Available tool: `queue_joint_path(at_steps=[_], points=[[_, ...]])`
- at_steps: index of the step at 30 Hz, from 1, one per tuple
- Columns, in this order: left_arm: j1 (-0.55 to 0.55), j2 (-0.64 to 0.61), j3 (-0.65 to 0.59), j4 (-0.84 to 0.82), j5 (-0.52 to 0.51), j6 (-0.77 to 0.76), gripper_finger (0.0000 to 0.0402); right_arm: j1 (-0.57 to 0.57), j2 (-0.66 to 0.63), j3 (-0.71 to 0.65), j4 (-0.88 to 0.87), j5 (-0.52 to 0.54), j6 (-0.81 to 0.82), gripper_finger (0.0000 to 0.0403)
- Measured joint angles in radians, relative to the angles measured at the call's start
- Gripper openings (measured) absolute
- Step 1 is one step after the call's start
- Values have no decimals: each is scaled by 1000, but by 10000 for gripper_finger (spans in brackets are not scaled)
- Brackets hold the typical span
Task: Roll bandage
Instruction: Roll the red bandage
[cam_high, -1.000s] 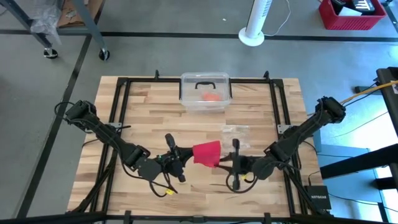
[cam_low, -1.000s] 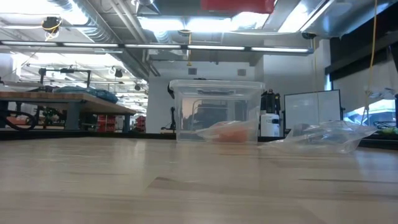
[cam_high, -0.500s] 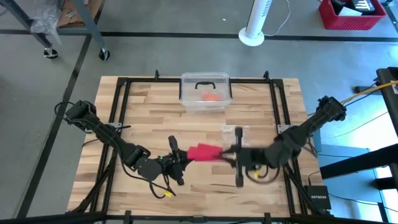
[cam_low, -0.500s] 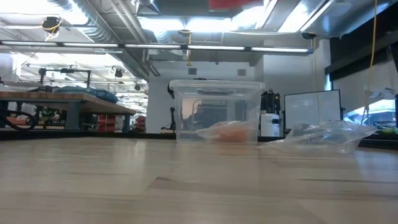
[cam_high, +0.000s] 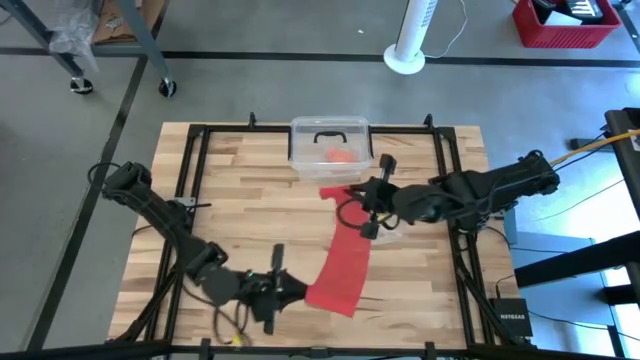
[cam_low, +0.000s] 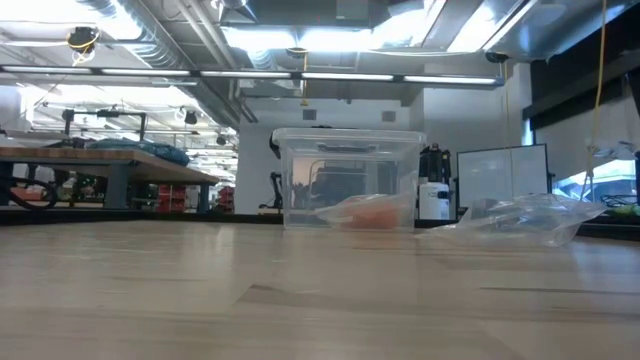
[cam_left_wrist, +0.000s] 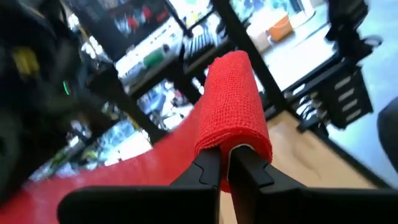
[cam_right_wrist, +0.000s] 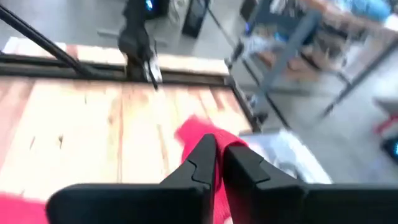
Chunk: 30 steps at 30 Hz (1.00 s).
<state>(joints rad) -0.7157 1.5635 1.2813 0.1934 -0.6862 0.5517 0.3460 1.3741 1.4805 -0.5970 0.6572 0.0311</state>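
The red bandage (cam_high: 343, 250) hangs stretched out as a long band above the table, between my two grippers. My left gripper (cam_high: 293, 290) is shut on its near end, close to the table's near edge. My right gripper (cam_high: 367, 210) is shut on it near its far end (cam_high: 338, 192), over the table's middle. The left wrist view shows the red cloth (cam_left_wrist: 233, 106) over my left gripper (cam_left_wrist: 226, 167). In the right wrist view, red cloth (cam_right_wrist: 198, 132) shows past my right gripper (cam_right_wrist: 216, 160). The low view shows neither gripper nor the bandage. My left gripper pinches the bandage's near end (cam_left_wrist: 231, 140) between its two fingers, roughly level; the cloth bulges over the fingertips. The band runs up from there, clear of the table. My right gripper pinches the band close to its far end (cam_right_wrist: 200, 140), which is lifted clear.
A clear lidded box (cam_high: 330, 148) with an orange-red lump (cam_high: 338, 155) inside stands at the far middle, also plain in the low view (cam_low: 348, 180). A crinkly clear plastic bag (cam_low: 520, 220) lies right of it. A black frame (cam_high: 190, 180) runs round the tabletop.
My right gripper has risen and gone toward the far edge with its end of the bandage. My left gripper has drawn back toward the near edge. The bandage, a short bunch between them before, is now pulled out into a long band.
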Motion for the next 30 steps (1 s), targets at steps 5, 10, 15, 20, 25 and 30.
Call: queue_joint_path(at_steps=[5,10,15,20,25,30], points=[[-57,-1,44,1,-160,45,4,-55,7,-74,-10,-84,99,30],[-75,-1,47,-4,-312,77,4,-110,12,-87,17,-140,161,39],[-71,-1,48,-61,-341,47,4,-134,10,-87,27,-257,204,110],[-71,-1,48,-71,-342,39,4,-137,10,-20,-59,-339,201,184],[-71,-1,48,-70,-342,39,4,-137,7,163,-313,-338,248,206],[-69,-1,48,-70,-342,31,4,-136,3,229,-483,-355,319,203]])
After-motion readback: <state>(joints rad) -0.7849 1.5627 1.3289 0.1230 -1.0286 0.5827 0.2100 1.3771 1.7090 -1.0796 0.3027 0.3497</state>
